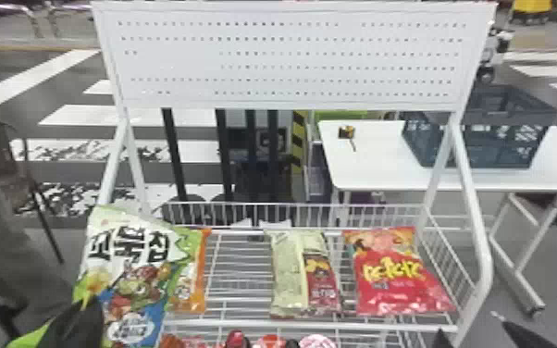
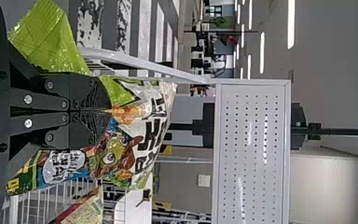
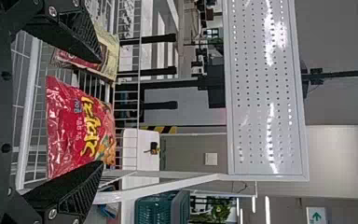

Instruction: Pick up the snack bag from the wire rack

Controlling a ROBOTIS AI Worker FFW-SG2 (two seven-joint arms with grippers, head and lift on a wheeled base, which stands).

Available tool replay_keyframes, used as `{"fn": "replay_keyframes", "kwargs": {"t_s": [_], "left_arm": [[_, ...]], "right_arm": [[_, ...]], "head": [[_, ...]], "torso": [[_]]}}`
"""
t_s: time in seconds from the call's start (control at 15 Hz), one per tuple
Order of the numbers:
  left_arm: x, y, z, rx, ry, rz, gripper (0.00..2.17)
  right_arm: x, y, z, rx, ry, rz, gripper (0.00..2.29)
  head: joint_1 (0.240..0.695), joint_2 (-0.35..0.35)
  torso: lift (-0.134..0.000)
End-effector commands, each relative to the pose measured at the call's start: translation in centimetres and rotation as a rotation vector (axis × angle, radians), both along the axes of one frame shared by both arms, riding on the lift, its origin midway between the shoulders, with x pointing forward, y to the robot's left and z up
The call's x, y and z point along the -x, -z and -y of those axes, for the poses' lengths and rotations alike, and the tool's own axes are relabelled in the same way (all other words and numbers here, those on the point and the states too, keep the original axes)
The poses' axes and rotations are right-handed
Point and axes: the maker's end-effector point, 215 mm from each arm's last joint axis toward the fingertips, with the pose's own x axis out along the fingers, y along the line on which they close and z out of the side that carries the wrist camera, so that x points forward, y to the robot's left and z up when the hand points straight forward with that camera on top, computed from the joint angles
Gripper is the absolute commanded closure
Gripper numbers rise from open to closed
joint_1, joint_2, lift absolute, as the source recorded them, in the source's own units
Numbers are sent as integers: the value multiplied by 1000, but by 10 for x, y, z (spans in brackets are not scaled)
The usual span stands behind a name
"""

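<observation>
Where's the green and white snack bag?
The green and white snack bag is in the left end effector; in the head view, at the left end of the wire rack, partly covering the orange bag.

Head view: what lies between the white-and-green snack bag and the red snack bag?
In the head view, an orange-edged packet, a bare stretch of wire rack and a pale green bag.

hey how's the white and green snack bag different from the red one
The white and green bag is clamped in the left gripper; the red bag rests on the wire rack. The white and green bag has large black lettering, the red bag large yellow. Both are shiny printed snack bags.
</observation>
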Motion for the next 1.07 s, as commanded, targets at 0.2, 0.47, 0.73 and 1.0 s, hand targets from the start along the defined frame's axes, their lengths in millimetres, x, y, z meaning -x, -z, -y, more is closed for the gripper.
{"fn": "replay_keyframes", "kwargs": {"t_s": [0.2, 0.47, 0.73, 1.0], "left_arm": [[0, 0, 10, 1, 15, 4, 1541], [-1, 0, 11, 2, 15, 3, 1541], [-3, 1, 11, -1, 17, 4, 1541], [-4, 2, 11, -3, 18, 4, 1541]], "right_arm": [[-91, 61, -11, -3, -11, -92, 127], [-146, 107, -5, 20, -2, -184, 127], [-184, 134, 12, 28, 26, -253, 127], [-197, 146, 14, 41, 23, -299, 529]], "head": [[499, 0], [499, 0], [499, 0], [499, 0]], "torso": [[0], [0], [0], [0]]}}
